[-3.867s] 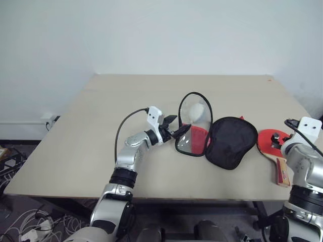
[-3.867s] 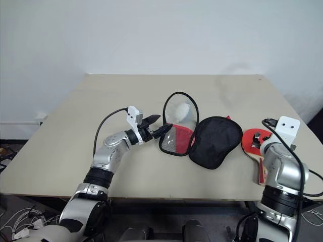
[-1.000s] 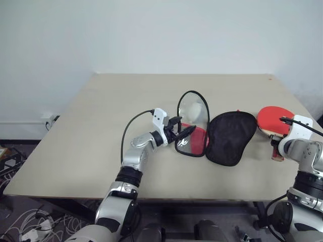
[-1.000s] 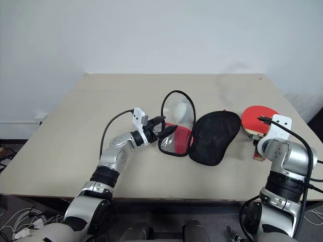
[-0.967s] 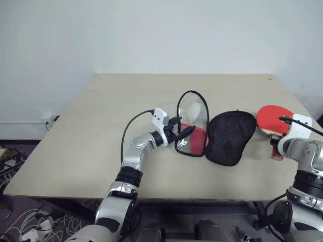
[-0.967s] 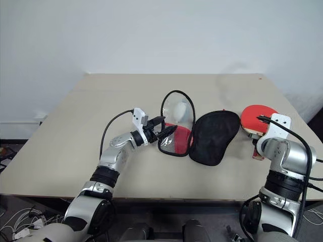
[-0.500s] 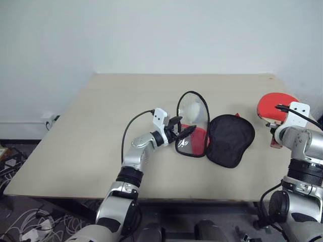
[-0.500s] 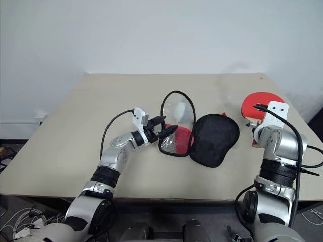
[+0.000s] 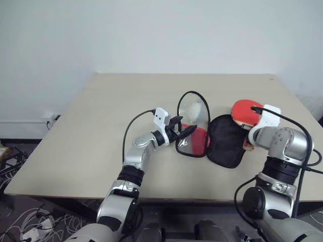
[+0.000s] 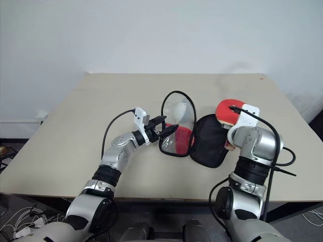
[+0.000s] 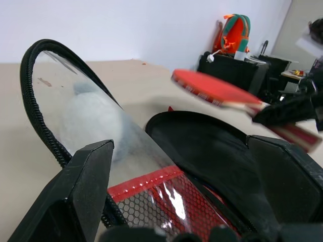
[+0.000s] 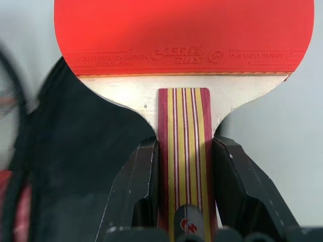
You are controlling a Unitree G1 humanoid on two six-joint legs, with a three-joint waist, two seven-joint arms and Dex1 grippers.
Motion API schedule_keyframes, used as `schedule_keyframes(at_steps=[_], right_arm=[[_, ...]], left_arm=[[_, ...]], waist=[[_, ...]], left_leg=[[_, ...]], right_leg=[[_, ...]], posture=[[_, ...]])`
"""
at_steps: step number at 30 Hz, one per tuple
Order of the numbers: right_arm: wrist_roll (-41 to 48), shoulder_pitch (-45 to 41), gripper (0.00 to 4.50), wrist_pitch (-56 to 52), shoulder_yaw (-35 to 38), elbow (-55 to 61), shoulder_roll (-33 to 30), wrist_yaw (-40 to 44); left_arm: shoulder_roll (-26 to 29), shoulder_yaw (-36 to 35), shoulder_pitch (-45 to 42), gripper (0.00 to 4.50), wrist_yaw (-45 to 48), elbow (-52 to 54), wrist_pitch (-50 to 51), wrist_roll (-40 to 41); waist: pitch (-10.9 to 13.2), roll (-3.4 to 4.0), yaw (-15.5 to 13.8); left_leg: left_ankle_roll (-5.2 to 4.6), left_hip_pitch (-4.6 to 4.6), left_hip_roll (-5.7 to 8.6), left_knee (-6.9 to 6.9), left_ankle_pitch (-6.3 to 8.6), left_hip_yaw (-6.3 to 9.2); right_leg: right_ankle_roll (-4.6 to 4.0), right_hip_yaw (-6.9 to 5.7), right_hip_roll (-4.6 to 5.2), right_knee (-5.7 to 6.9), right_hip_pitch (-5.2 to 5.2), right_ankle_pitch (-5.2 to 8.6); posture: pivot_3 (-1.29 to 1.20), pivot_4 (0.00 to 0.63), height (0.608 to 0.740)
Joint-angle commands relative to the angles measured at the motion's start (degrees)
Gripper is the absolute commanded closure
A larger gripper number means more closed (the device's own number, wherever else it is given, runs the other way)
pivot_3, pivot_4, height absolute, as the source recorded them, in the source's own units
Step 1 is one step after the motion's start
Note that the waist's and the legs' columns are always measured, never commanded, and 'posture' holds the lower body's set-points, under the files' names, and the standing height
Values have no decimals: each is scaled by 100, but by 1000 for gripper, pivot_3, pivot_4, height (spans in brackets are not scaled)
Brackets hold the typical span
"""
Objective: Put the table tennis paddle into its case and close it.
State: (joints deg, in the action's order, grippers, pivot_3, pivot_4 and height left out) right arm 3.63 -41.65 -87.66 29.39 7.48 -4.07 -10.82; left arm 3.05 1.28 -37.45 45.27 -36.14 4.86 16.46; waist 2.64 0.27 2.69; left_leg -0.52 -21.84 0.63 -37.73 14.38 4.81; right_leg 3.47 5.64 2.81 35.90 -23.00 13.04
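Right tool [image 12: 184,166]: your fingers clamp the table tennis paddle [image 12: 182,60] by its handle, red face raised over the case [image 9: 222,138] lying open on the desk [image 9: 101,126]. Left tool [image 9: 184,132]: spread wide around the upright flap.

Both arms are brushed silver metal in rounded segments joined by black ribbed collars. Each wrist carries a small white angular camera block, fed by a black cable looping back along the forearm. The left claw [image 9: 182,132] and right claw [image 12: 184,199] have matte black, blunt, wedge-shaped fingers.
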Motion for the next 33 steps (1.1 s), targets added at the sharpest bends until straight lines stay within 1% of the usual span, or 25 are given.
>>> schedule_keyframes(at_steps=[1,8,17,25,33], right_arm=[[-259,-285,3357,-169,85,548,162,-257],[-497,-378,3357,-366,273,708,783,-399],[-587,-301,3357,-484,59,844,1311,-347],[-587,-280,3357,-484,181,797,1607,-354],[-507,-294,3357,-484,659,461,1809,-326]], left_arm=[[-38,-29,-234,0,25,75,-137,-13],[-36,-39,-263,0,44,39,-157,-12],[-23,-32,-269,0,71,39,-155,-28],[-1,-28,-287,0,96,37,-143,-35],[31,-39,-317,0,105,37,-131,-35]], waist=[[0,0,1],[-2,3,29],[-2,6,27],[-2,6,29],[-2,6,29]], left_leg=[[0,-3,0,0,0,0],[0,-4,-2,7,0,-2],[0,-4,-2,3,-1,-2],[0,-5,-2,4,-1,0],[0,-4,-2,5,-2,-1]], right_leg=[[0,0,0,0,-3,0],[0,0,0,18,-21,-1],[0,0,-1,33,-29,0],[0,-1,-1,33,-30,0],[0,-1,-1,33,-30,0]], posture=[[0,0,740],[0,0,740],[0,0,740],[0,0,740],[0,0,740]])
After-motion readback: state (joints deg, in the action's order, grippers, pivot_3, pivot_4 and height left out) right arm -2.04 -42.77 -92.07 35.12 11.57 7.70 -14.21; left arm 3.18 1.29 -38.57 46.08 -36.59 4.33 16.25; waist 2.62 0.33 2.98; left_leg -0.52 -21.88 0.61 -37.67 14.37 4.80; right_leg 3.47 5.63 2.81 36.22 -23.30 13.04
